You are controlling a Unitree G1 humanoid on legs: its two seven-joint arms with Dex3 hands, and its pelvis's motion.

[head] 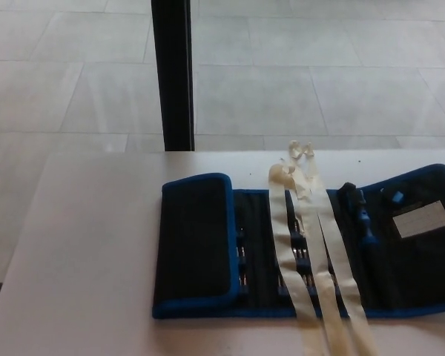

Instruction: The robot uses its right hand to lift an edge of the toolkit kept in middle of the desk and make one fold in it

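A black toolkit roll with blue edging [259,285] lies spread across the white desk [89,252]. Its left flap [195,241] is folded over onto the middle part. Cream cloth straps [311,252] run across the roll from its far edge to the desk's near edge. A dark screwdriver handle [358,215] and a white label [422,218] show on the right part, and rows of bits sit in the middle. Neither of my hands shows in the head view.
A black vertical post [172,74] stands beyond the desk's far edge, over a grey tiled floor [304,74]. The desk's left edge runs diagonally at the lower left.
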